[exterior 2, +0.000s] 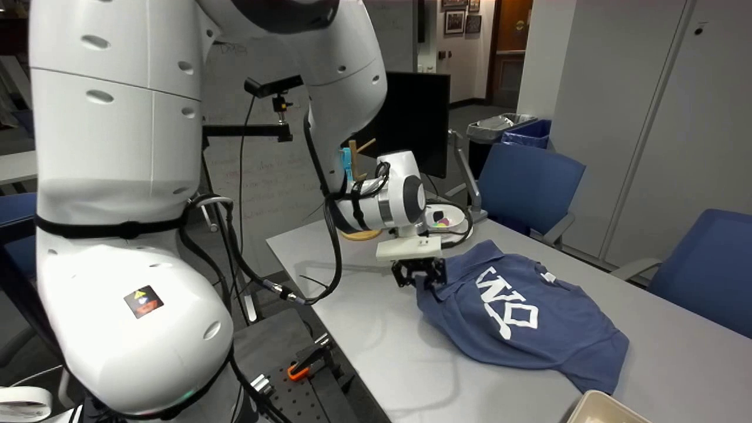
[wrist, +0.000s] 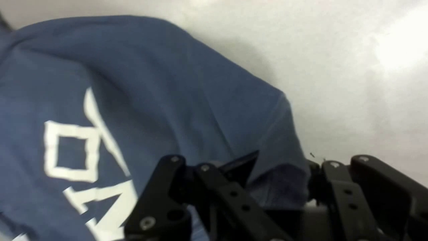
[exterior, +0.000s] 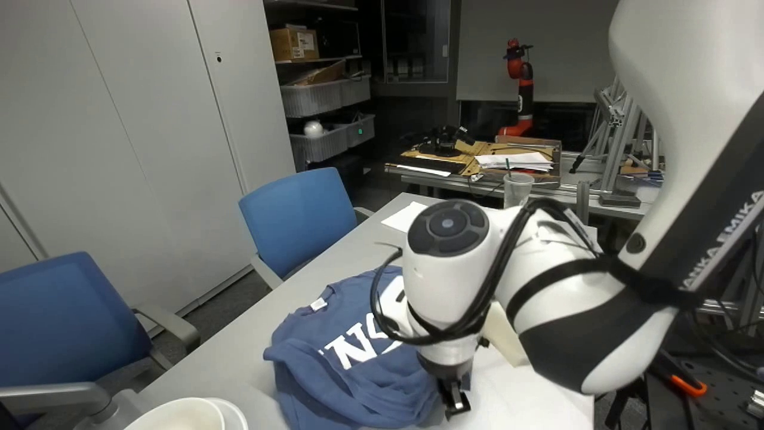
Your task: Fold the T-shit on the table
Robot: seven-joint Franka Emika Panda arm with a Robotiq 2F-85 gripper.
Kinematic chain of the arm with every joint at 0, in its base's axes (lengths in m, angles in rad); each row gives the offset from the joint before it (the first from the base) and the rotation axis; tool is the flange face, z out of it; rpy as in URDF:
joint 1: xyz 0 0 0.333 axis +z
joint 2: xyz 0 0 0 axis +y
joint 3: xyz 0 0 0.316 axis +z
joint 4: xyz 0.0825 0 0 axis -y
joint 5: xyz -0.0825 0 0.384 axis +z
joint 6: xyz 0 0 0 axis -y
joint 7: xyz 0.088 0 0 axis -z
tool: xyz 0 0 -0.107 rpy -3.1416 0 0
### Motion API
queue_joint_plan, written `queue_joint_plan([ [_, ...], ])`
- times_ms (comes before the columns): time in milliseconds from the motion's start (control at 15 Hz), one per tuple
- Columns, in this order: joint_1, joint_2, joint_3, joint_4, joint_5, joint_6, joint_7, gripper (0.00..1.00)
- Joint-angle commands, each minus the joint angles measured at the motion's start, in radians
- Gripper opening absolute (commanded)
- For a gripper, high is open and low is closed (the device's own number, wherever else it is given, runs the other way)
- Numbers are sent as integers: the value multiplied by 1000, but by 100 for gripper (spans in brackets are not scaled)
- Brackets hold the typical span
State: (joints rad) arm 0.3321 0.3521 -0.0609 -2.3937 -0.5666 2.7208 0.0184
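T-shirt [exterior 2: 529,336] and gripper [wrist: 281,169] meet at one gathered edge: right of bottom centre in the wrist view, the jaws are clamped round a bunch of blue cloth, about as tight as its thickness allows. The rest of the shirt lies spread on the table [exterior 2: 364,305], right of centre in an exterior view, white lettering [exterior 2: 519,315] upward. This looks like the start of a first fold. Raise the pinched edge only until the cloth under it comes free, then carry it in a low, slow arc over the lettering, toward the right of that exterior frame; a flat drag would probably slide the whole shirt, since nothing visible pins the far side. Whether both layers are in the pinch I cannot tell, so watch the underside and regrip if one is left behind. Keep clear of the bowl [exterior: 179,412] at lower left in an exterior view, which stands near the shirt. Lower the edge right onto the cloth before letting go, then back straight up, or the jaws may tug the fold out again.
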Motion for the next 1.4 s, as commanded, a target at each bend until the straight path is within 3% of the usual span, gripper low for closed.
queue_joint_plan([
  [0, 32, -56, -71, 100, -215, -60, 155, 0],
  [67, 66, -43, -112, 140, -259, -60, 199, 0],
  [467, 126, 126, -206, 404, -533, -116, 582, 0],
  [600, 146, 174, -222, 461, -568, -167, 691, 0],
  [667, 72, 186, -136, 487, -600, -224, 737, 0],
  [933, 39, 242, -61, 556, -629, -387, 850, 0],
  [1133, -13, 266, 6, 579, -607, -374, 819, 0],
  [1333, -26, 249, 26, 552, -619, -388, 830, 0],
])
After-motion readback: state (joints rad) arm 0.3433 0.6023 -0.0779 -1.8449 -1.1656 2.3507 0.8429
